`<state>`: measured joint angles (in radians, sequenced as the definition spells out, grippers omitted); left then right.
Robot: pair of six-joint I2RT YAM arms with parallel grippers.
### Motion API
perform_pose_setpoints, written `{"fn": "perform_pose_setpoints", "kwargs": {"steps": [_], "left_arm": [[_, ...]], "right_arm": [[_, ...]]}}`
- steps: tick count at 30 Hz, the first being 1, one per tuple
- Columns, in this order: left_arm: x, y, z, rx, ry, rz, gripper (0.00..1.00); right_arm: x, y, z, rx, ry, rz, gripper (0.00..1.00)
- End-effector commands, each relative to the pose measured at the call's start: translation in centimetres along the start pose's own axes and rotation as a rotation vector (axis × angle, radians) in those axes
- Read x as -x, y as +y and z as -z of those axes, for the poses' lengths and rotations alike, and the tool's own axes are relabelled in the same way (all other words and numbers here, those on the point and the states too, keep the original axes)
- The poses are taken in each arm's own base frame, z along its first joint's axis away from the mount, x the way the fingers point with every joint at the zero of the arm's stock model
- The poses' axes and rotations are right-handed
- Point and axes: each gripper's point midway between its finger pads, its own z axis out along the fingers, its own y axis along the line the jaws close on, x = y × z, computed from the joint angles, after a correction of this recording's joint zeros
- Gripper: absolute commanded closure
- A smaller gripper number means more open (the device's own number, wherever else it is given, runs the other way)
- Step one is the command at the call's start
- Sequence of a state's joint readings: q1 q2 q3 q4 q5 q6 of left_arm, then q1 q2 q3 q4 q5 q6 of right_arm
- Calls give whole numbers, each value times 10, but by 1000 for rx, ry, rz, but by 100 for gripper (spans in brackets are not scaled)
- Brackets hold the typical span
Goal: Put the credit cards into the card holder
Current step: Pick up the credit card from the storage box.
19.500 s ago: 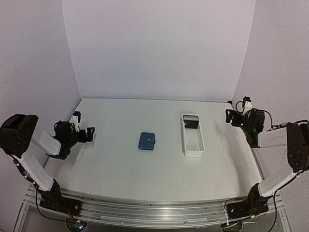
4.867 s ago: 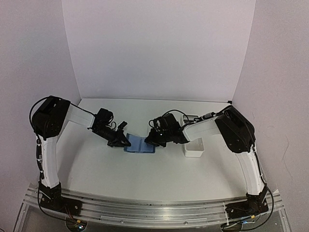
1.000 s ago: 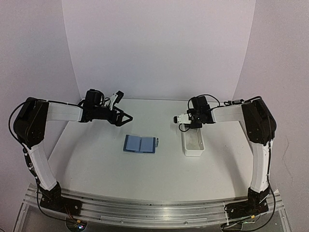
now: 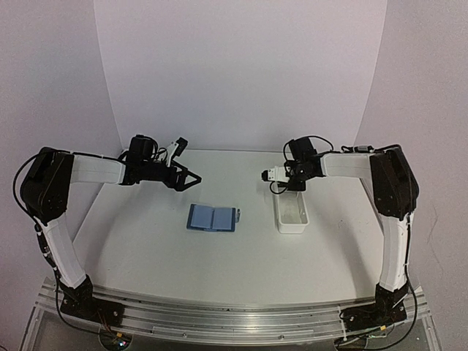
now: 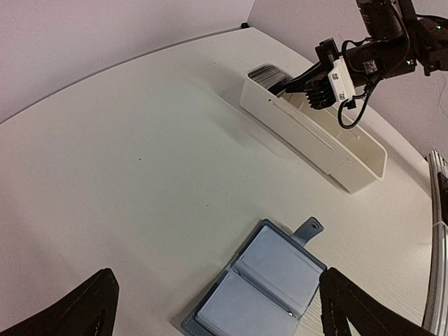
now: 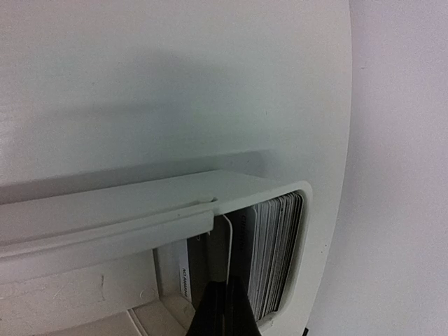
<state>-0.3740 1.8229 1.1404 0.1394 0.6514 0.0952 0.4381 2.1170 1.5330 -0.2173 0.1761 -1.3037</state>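
Observation:
The card holder [image 4: 212, 218] lies open on the table, light blue inside, with its snap tab on the right; the left wrist view shows it as the card holder [image 5: 264, 283]. Several credit cards [image 6: 276, 259] stand on edge at the far end of the white tray [image 4: 292, 216]. My right gripper [image 6: 225, 308] reaches down into that end and is shut on the edge of one card [image 6: 229, 245] at the front of the stack. My left gripper [image 4: 189, 175] hangs open above the table, behind and left of the card holder, with nothing between its fingers.
The long white tray [image 5: 329, 143] runs front to back, right of the card holder, with a raised rim [image 6: 126, 217]. White walls close in the back and both sides of the table.
My right gripper has shut on a card in the tray's far end after moving left and down. The left arm has moved and the card holder has been opened.

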Motion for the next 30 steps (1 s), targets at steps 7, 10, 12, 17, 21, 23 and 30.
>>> {"fn": "perform_pose_setpoints", "kwargs": {"steps": [7,10,12,17,21,23,30], "left_arm": [[14,-4,4,-14,-29,-7,1],[14,-4,4,-15,-29,-7,0],[14,-5,4,-19,-29,-7,0],[14,-7,5,-29,-31,-8,0],[14,-9,5,-37,-33,-7,1],[14,-10,6,-40,-33,-6,0],[15,-12,7,-44,-35,-14,0]], "right_arm": [[14,-29,32,-24,-72,-48,100],[17,-32,39,-14,-83,-64,100],[18,-36,44,-15,-84,-75,100],[20,-44,56,-24,-88,-80,100],[22,-48,62,-21,-99,-85,100],[22,-47,62,-17,-99,-86,100],[27,-58,72,-32,-119,-134,100]]}}
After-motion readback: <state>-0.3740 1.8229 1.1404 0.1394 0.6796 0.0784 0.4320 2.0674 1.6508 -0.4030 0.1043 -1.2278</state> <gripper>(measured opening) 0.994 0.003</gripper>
